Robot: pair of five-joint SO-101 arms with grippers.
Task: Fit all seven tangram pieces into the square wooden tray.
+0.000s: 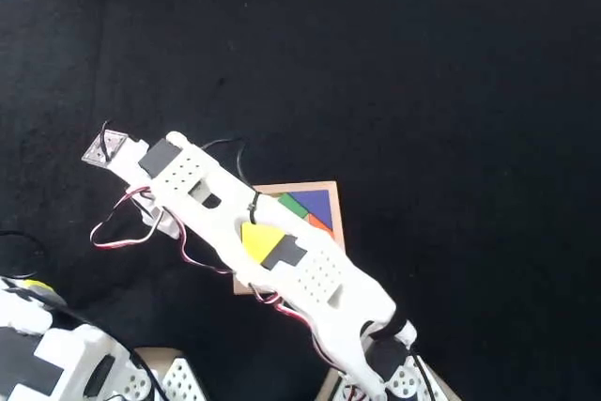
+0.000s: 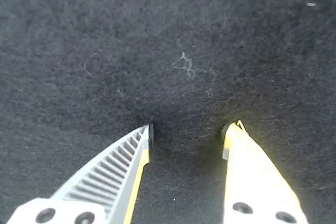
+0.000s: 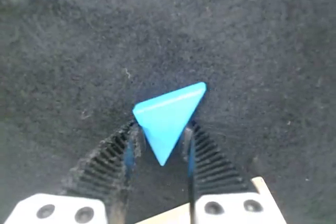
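A light blue triangle (image 3: 169, 115) lies flat on the black cloth, and my right gripper (image 3: 160, 135) is shut on its narrow end, one finger on each side. From above, that gripper (image 1: 105, 147) is at the left of the table, close to the square wooden tray (image 1: 332, 196). The right arm stretches across the tray and hides most of it. Green (image 1: 292, 202), blue (image 1: 315, 202) and orange (image 1: 321, 223) pieces show in the tray's far right corner. My left gripper (image 2: 186, 132) is open just above bare cloth, holding nothing.
The left arm (image 1: 42, 326) is folded at the near left corner. Red and white cables (image 1: 122, 223) hang from the right arm near the tray's left side. Black cloth (image 1: 423, 91) covers the table, with open room at the back and right.
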